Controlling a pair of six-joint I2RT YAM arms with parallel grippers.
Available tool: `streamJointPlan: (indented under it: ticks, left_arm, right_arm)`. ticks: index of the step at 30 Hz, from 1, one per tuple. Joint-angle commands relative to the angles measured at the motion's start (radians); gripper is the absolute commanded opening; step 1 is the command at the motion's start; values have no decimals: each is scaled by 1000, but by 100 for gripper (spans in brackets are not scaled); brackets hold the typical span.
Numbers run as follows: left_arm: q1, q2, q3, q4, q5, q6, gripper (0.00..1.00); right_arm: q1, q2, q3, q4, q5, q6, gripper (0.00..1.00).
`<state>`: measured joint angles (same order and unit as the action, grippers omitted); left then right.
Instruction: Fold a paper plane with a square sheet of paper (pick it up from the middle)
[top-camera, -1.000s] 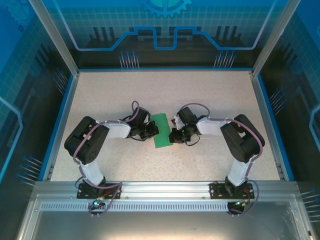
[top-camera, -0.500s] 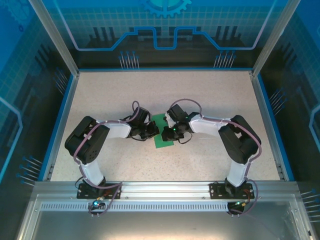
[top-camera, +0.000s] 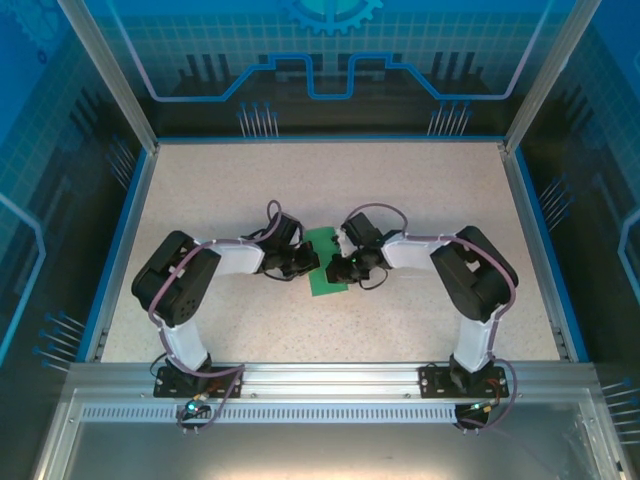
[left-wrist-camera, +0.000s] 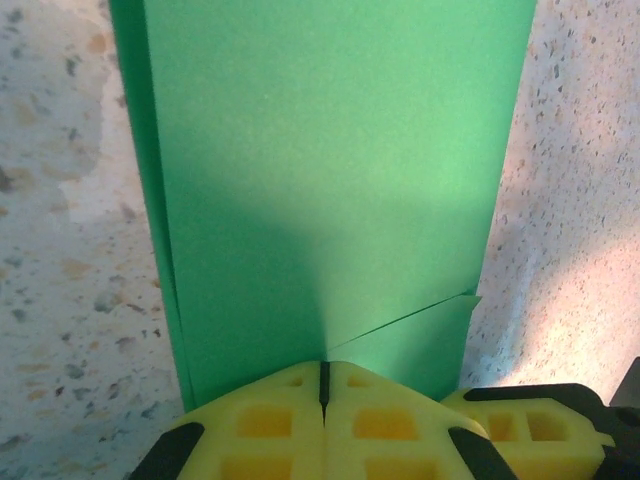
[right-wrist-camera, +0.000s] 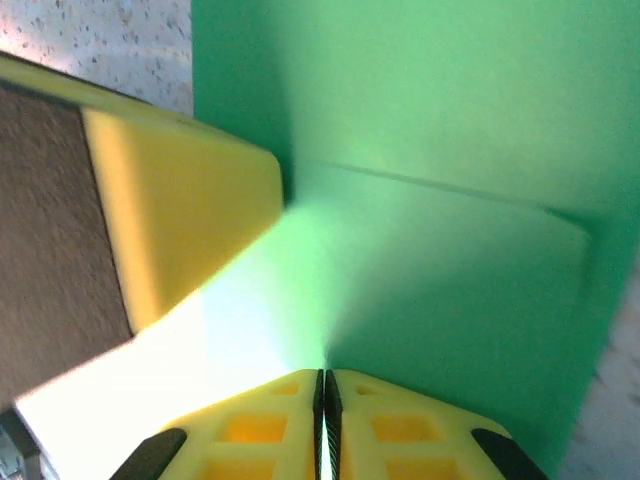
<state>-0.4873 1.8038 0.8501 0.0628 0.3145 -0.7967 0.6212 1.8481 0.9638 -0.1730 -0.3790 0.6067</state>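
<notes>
1. Pincers both sit pressed together: the left pincer (left-wrist-camera: 323, 365) and the right pincer (right-wrist-camera: 322, 375) rest tips-down on the paper (top-camera: 325, 284), pinching nothing we can see.
2. Since a second ago the right pincer has swung in onto the paper; we judge it is pressing a crease.
3. Folded paper lies mid-table (top-camera: 420, 200), nearer the near edge; both arms reach inward, wrists low.

You look down on a speckled beige table (top-camera: 330, 190) edged by a blue rim (top-camera: 320, 139). The far and side walls are see-through panels (top-camera: 330, 60) printed with blue circuit graphics, framed by aluminium posts (top-camera: 108, 75). A metal rail (top-camera: 330, 378) runs along the near edge.
</notes>
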Motion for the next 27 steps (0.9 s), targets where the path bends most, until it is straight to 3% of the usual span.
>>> streamJointPlan:
  ticks: [1, 8, 16, 20, 27]
  left_arm:
    - [4, 56, -4, -100, -102, 42, 5]
    - [5, 54, 3, -102, -100, 45, 5]
    - [1, -27, 41, -80, -20, 21, 14]
    - [-8, -84, 75, -77, 19, -35, 27]
    - [-8, -172, 8, -69, -42, -119, 39]
  right_arm:
    - [-42, -32, -119, -63, -36, 8, 14]
    - [-130, -129, -263, -35, -79, -4, 13]
    - [-131, -271, -188, -100, -5, -50, 15]
    - [-98, -231, -90, -118, 61, -79, 19]
    - [-61, -60, 115, -123, 84, -93, 20]
